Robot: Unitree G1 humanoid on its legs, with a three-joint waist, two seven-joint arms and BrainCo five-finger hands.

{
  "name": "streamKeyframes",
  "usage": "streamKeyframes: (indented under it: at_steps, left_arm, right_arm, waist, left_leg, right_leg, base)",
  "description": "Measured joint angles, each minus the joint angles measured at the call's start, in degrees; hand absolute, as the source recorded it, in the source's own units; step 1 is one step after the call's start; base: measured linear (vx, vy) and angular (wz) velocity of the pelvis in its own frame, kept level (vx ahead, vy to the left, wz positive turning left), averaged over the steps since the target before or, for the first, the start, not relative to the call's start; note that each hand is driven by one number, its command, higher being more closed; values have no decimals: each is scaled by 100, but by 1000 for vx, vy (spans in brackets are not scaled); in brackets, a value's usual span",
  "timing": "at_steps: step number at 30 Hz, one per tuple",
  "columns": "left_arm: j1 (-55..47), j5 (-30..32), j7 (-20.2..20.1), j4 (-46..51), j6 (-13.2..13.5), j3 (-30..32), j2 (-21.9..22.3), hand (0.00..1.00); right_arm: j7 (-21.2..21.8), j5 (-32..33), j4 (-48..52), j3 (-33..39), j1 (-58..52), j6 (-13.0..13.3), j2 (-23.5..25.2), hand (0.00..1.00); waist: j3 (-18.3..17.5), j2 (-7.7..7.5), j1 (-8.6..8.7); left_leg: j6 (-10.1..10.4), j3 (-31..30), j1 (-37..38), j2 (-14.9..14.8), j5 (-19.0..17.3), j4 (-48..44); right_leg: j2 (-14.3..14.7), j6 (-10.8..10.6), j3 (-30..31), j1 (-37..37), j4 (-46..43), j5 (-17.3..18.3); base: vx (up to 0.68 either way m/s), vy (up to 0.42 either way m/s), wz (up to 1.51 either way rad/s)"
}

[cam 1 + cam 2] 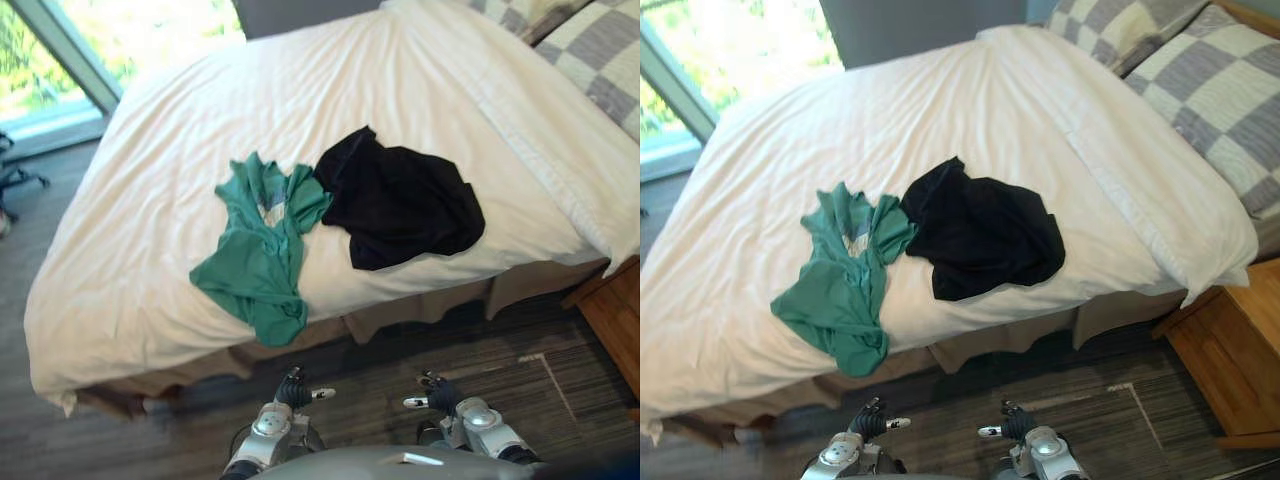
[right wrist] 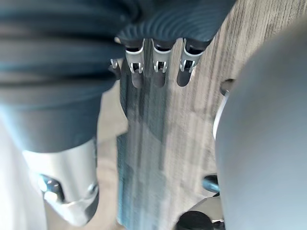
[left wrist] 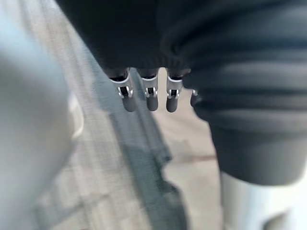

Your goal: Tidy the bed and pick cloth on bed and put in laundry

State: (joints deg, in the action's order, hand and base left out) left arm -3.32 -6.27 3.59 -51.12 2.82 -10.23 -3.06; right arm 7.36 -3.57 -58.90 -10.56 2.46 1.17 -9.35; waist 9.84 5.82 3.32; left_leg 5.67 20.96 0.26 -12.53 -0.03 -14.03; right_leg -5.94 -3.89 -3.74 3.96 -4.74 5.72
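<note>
Two pieces of cloth are seen lying on the bed (image 1: 150, 200), on its white cover, both toward the near long edge. The green garment (image 1: 260, 250) is spread crumpled at the middle of that edge; its lower end reaches the edge and appears to droop slightly over it, though this cannot be settled from the head views. The black garment (image 1: 400, 200) is bunched just beside it, on the side toward the head of the bed, and the two are touching where the green garment's upper part meets the black one's corner. Checked grey and cream pillows (image 1: 1210, 90) are set at the head end, well apart from both garments. A wooden bedside cabinet (image 1: 1230, 360) is seen beside the head-end corner, standing on the dark floor (image 1: 500, 350). A bright window (image 1: 60, 60) is seen past the foot end. The left hand (image 1: 294, 391) and right hand (image 1: 441, 396) are held low over the floor, short of the near edge and clear of the bed and both garments. In the wrist views the left fingers (image 3: 149, 96) and the right fingers (image 2: 159, 72) are seen straight and relaxed over bare floor, with nothing held in either hand.
</note>
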Motion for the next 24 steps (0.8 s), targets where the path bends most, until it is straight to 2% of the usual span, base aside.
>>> streamKeyframes:
  at_steps: [1,2,3,5,7,9,13,15,19,21,24]
  left_arm:
    - [19,-2,-73,9,33,61,8,0]
    - [20,-78,-81,9,28,71,35,0]
    - [4,-201,-76,5,7,72,50,0]
    - [-13,-643,-33,-105,-106,93,32,0]
    - [-65,-1377,292,-263,-273,353,-43,0]
    - [-169,-1825,499,-394,-289,593,-57,0]
    - [-483,-2717,1067,-439,-523,1588,-133,0]
    - [-675,-3075,1266,-401,-599,2217,-233,0]
    - [-981,-3325,1542,-61,-596,3327,-293,0]
    - [-1145,-3394,1709,422,-583,3975,-331,0]
    - [-1226,-3521,1824,1161,-425,4577,-531,0]
  right_arm:
    - [-30,1,12,3,-2,21,-6,0]
    - [-71,21,-20,109,-14,35,14,0]
    - [-116,76,-55,170,-24,47,28,0]
    - [-258,365,-196,479,-67,30,138,0]
    - [-440,917,-237,854,-229,34,209,0]
    - [-566,1148,-235,1162,-319,50,218,0]
    - [-838,1250,-222,2324,-670,77,147,0]
    - [-998,1466,-179,3021,-791,211,124,0]
    - [-1077,1825,287,4271,-1025,393,-177,0]
    - [-1103,1913,898,4877,-1040,529,-569,0]
    - [-1095,1882,2048,5049,-1153,626,-986,0]
  waist:
    - [-28,-38,24]
    - [-62,11,37]
    - [-69,-3,45]
    - [-94,-117,6]
    - [-134,-205,-50]
    - [-221,-181,-53]
    - [-340,-146,-66]
    - [-358,-169,-103]
    - [-414,-271,-111]
    - [-449,-317,-116]
    - [-490,-433,-121]
  left_leg:
    - [52,-125,170,106,46,483]
    - [78,-114,291,129,10,856]
    - [88,-119,291,129,-45,997]
    - [85,-147,323,169,-44,1231]
    - [50,-166,507,317,-7,1428]
    - [48,-168,603,394,-6,1540]
    - [26,-299,647,503,39,1737]
    - [35,-346,671,545,60,1812]
    - [34,-463,684,557,104,1916]
    - [20,-512,676,575,128,1953]
    - [12,-601,670,588,146,1956]
  right_leg:
    - [3,-36,-50,8,107,-20]
    - [47,-95,-141,68,276,-93]
    - [74,-115,-207,74,352,-129]
    - [74,-166,-328,242,613,-315]
    - [-36,-203,-425,414,756,-347]
    - [-92,-244,-464,478,797,-321]
    - [-158,-296,-671,545,828,-265]
    - [-152,-302,-796,569,828,-238]
    - [-175,-308,-984,648,799,-187]
    - [-205,-313,-1113,648,773,-175]
    - [-233,-308,-1213,635,622,-48]
  base:
    - [-1,96,24]
    - [-10,72,35]
    - [5,82,42]
    - [28,48,28]
    - [38,55,15]
    - [46,35,11]
    - [87,3,19]
    - [62,-21,13]
    - [60,-37,21]
    - [8,-11,12]
    - [-26,-21,16]
